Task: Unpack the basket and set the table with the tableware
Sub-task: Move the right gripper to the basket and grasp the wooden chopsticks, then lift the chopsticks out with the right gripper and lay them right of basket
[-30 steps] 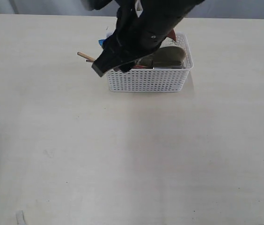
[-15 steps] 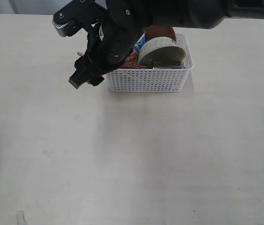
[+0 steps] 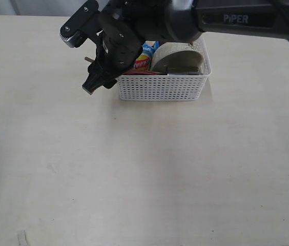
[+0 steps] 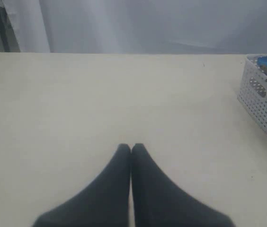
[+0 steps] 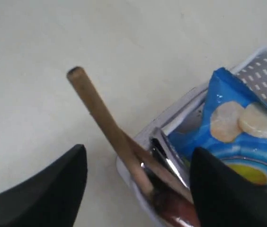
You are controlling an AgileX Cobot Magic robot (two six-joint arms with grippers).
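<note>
The white perforated basket [image 3: 162, 87] stands at the back middle of the pale table [image 3: 144, 169]. In it lean a grey-white bowl [image 3: 178, 57] and a blue chips bag [image 3: 144, 57]. Wooden chopsticks [image 3: 88, 60] poke out over its left end. My right gripper [image 3: 97, 84] hangs open at that end. In the right wrist view its jaws straddle the chopsticks [image 5: 100, 113], steel cutlery [image 5: 164, 158] and a dark red spoon [image 5: 176, 210] without touching them. My left gripper [image 4: 131, 147] is shut and empty, low over bare table, with the basket [image 4: 263, 104] off to one side.
The right arm [image 3: 149, 23] crosses above the basket's back and hides what lies behind the bowl. The chips bag [image 5: 237, 127] fills the basket corner next to the cutlery. The table's far edge meets a pale curtain [image 4: 147, 23].
My right arm swung from over the basket to its left end and dropped there, then edged back toward the corner. The bowl and chips bag came into view.
</note>
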